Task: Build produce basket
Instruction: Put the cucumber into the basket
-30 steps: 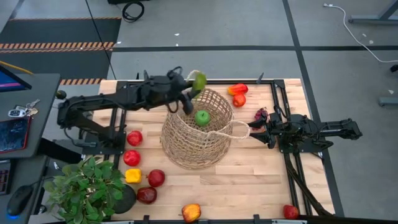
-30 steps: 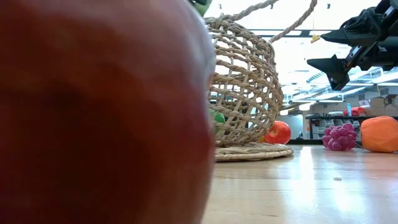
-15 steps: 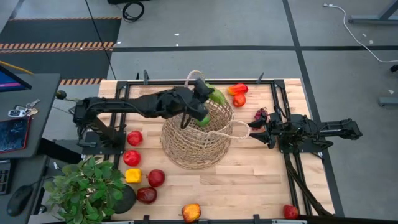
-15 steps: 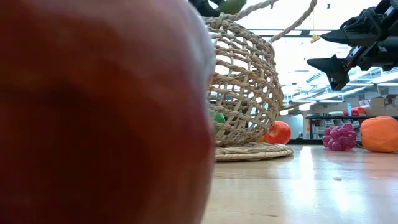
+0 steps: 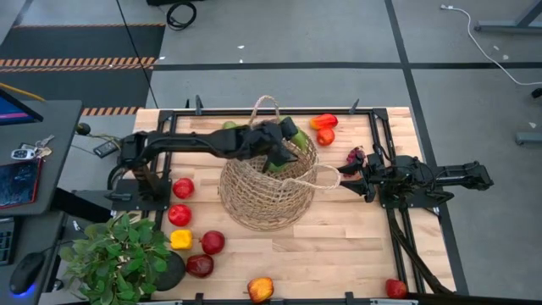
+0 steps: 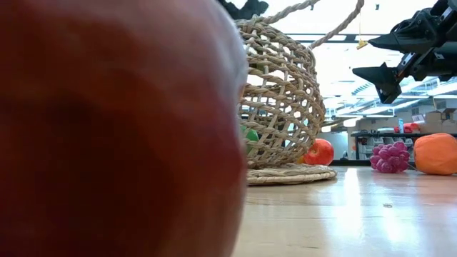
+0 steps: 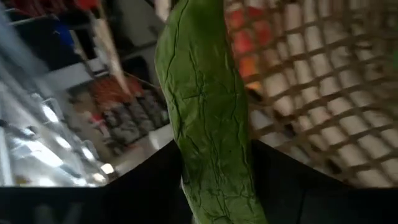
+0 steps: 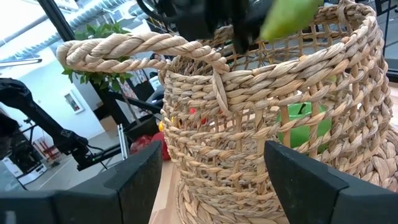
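Hovering at upper centre over the basket (image 5: 267, 191), the left end effector (image 5: 284, 144) pinched a green vegetable (image 7: 208, 118) at mid-length; it looked light, wrinkled, slightly soft.

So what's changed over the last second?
The left gripper carried its green vegetable from the basket's far-left rim to over the opening, still gripping it. The right gripper stays at the basket's handle; the green apple inside and the fruit on the table haven't moved.
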